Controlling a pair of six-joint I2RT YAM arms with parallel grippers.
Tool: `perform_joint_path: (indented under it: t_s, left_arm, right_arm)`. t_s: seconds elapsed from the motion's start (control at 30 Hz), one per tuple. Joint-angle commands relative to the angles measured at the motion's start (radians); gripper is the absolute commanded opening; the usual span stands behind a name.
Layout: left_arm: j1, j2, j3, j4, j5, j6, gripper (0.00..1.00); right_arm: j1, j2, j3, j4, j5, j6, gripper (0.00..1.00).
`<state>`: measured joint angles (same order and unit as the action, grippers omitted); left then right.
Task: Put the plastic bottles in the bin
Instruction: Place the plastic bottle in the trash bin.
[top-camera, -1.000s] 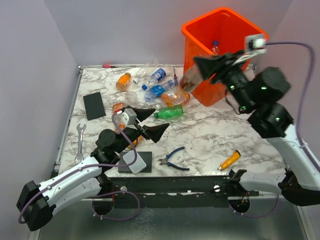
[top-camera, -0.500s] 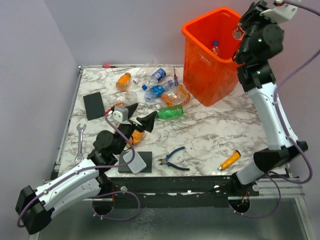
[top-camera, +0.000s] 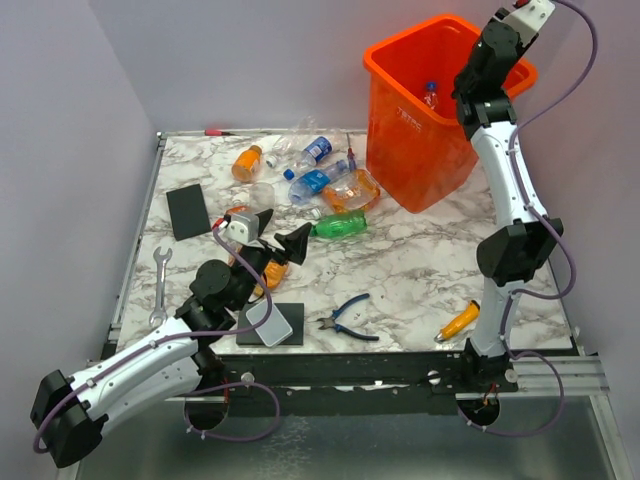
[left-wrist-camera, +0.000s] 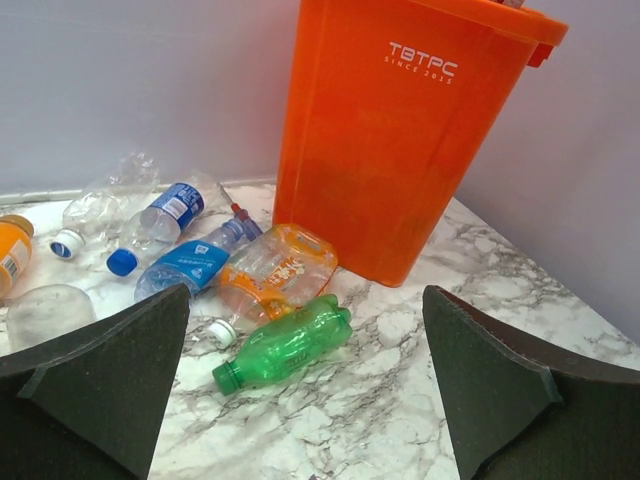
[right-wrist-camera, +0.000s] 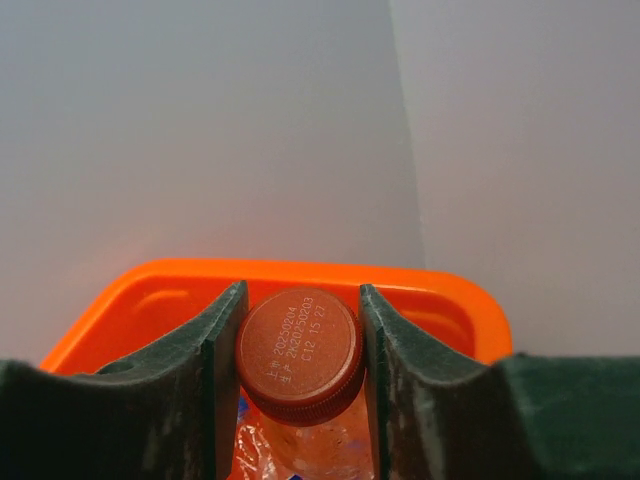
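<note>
Right now a clear bottle (right-wrist-camera: 300, 445) hangs over the mouth of the orange bin (right-wrist-camera: 300, 272), pinched at its red-brown cap (right-wrist-camera: 300, 350) by the right hand (right-wrist-camera: 300, 300), whose jaws are drawn in narrowly around it. Down on the worktop (top-camera: 430, 260) a green bottle (left-wrist-camera: 285, 345), a crushed orange bottle (left-wrist-camera: 280, 275) and blue-labelled bottles (left-wrist-camera: 190, 265) lie beside the bin, with the left hand (left-wrist-camera: 306, 300) spread wide and empty near them. The drop looks risky: the right hand seems close to the bin's right rim, so an off-centre release could glance the bottle off that rim and outside, beyond the worktop.
</note>
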<state>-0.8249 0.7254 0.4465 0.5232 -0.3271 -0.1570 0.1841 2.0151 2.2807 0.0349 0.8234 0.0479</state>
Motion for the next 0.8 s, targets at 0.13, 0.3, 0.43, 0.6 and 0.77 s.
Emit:
perform_joint_path:
  t_s: [0.13, 0.3, 0.43, 0.6, 0.77]
  left_arm:
    - [-0.003, 0.006, 0.024, -0.023, -0.019, 0.008, 0.99]
    - [-0.003, 0.018, 0.028, -0.028, -0.023, 0.005, 0.99]
    - [-0.003, 0.035, 0.034, -0.038, -0.038, -0.002, 0.99]
    - [-0.003, 0.072, 0.049, -0.063, -0.092, -0.019, 0.99]
    - [-0.003, 0.123, 0.067, -0.1, -0.145, 0.005, 0.99]
  right_arm:
    - [-0.016, 0.043, 0.061, -0.176, -0.068, 0.187, 0.79]
    - [-0.014, 0.027, 0.114, -0.207, -0.21, 0.283, 0.93]
    - [-0.006, -0.044, 0.115, -0.2, -0.366, 0.365, 0.96]
    - [0.079, -0.181, 0.081, -0.194, -0.547, 0.366, 0.97]
    - [0.283, -0.478, -0.294, -0.087, -0.65, 0.253, 0.98]
